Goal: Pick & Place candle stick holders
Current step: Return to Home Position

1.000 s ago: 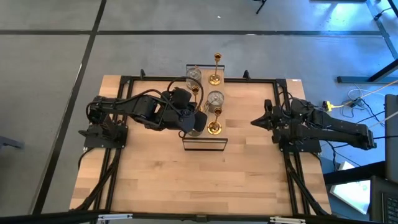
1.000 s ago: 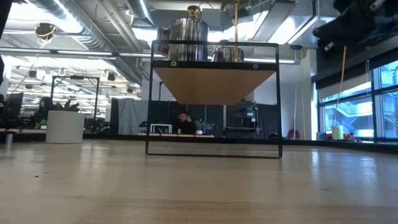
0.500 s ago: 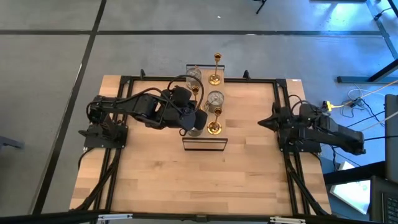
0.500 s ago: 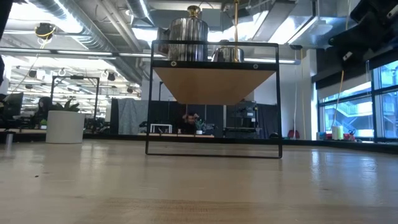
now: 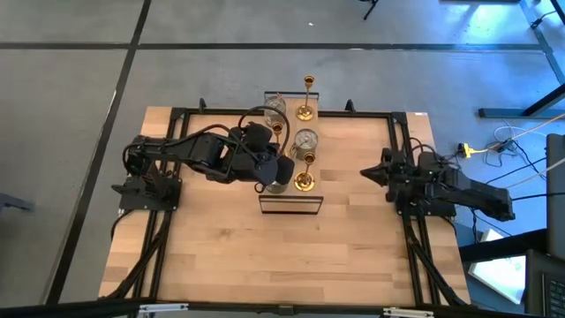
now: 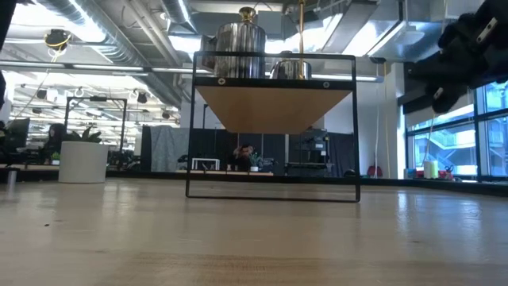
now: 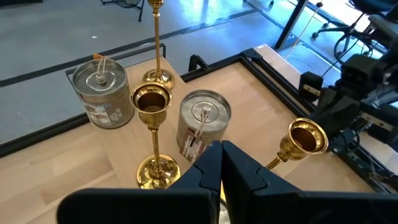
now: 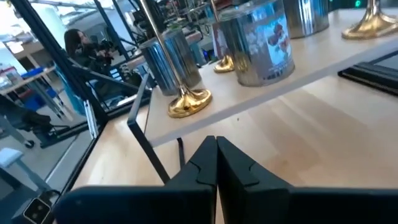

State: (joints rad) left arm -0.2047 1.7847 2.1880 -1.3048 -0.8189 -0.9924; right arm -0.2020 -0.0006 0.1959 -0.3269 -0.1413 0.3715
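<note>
Several candle stick holders stand on a raised wooden shelf at the table's far middle: slim gold ones and squat silver ones. My left gripper hangs shut above the shelf's near end. Its tips point at the nearer silver holder, and nothing is between them. My right gripper is shut and holds nothing. It is drawn back near the table's right edge and points level at the shelf.
The shelf's black frame stands on the wooden table, with bare wood in front of it. Black rails run along both table sides. A white pot shows far off in the low view, and a person sits beyond the table.
My right arm has folded back and sunk, the gripper rolling a little while staying shut. The holders stand as before.
</note>
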